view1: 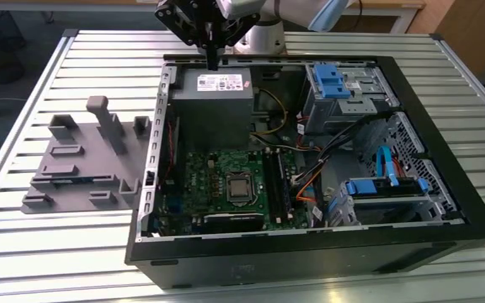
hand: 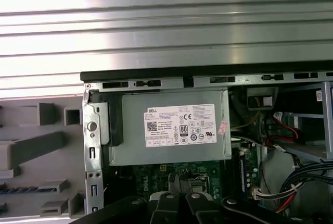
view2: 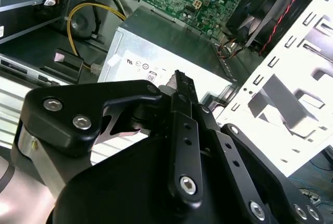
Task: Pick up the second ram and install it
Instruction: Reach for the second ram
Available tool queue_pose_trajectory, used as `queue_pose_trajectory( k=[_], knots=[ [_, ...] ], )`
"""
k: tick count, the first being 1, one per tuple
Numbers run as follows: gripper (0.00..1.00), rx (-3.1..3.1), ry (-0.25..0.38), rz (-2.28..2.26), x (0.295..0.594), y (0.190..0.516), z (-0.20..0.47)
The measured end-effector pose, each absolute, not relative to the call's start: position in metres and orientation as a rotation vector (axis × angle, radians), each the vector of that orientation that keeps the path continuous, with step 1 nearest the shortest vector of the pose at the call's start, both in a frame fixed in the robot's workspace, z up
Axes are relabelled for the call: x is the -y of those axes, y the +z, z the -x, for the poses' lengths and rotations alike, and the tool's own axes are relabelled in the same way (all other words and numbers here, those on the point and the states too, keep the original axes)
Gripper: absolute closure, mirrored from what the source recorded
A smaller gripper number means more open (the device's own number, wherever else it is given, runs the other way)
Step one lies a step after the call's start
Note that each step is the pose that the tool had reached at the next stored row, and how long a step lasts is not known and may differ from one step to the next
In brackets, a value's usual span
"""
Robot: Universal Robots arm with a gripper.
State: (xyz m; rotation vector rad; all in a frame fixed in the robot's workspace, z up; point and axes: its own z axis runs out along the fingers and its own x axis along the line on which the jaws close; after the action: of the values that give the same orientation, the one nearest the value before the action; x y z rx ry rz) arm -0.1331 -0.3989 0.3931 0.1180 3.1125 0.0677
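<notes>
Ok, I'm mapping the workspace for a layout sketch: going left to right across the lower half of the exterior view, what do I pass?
Grey tray → green motherboard → loose cables → drive cage with blue latches.

Tray (view1: 74, 167) grey; worktop (view1: 23, 246) silver, striped with ribs; case (view1: 310, 255) and hand (view1: 213, 64) black — board (view1: 209, 177) green, drive brackets (view1: 331, 79) bright blue.

The arm (view1: 310, 12) is cut off at the exterior view's far edge. In the first wrist view the grey tray (hand: 31, 146) and the second ram (hand: 26, 189) lying in it run off the picture's edge. In the second wrist view the gripper (view2: 179, 78) hides part of the power supply (view2: 156, 52).
</notes>
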Motion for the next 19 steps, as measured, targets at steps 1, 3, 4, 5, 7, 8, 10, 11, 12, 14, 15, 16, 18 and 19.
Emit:
queue_pose_trajectory(
  k=[1,3,4,5,7,8,10,11,12,14,15,16,18,19],
  knots=[
    [0.89,-3.112,0.068,-0.118,0.3989,0.3931,0.1333],
    [0.89,-3.112,0.068,-0.118,0.3989,0.3931,0.1336],
    [0.89,-3.112,0.068,-0.118,0.3989,0.3931,0.1339],
    [0.89,-3.112,0.068,-0.118,0.3989,0.3931,0.1342],
    [0.89,-3.112,0.068,-0.118,0.3989,0.3931,0.1346],
    [0.89,-3.112,0.068,-0.118,0.3989,0.3931,0.1349],
    [0.89,-3.112,0.068,-0.118,0.3989,0.3931,0.1355],
    [0.89,-3.113,0.068,-0.118,0.3989,0.3931,0.1358],
    [0.89,-3.113,0.068,-0.118,0.3989,0.3931,0.1361],
    [0.89,-3.112,0.068,-0.118,0.3989,0.3931,0.1366],
    [0.89,-3.112,0.068,-0.118,0.3989,0.3931,0.1369],
    [0.89,-3.113,0.068,-0.118,0.3989,0.3931,0.1371],
    [0.89,-3.112,0.068,-0.118,0.3989,0.3931,0.1374],
    [0.89,-3.112,0.068,-0.118,0.3989,0.3931,0.1376]
  ],
)
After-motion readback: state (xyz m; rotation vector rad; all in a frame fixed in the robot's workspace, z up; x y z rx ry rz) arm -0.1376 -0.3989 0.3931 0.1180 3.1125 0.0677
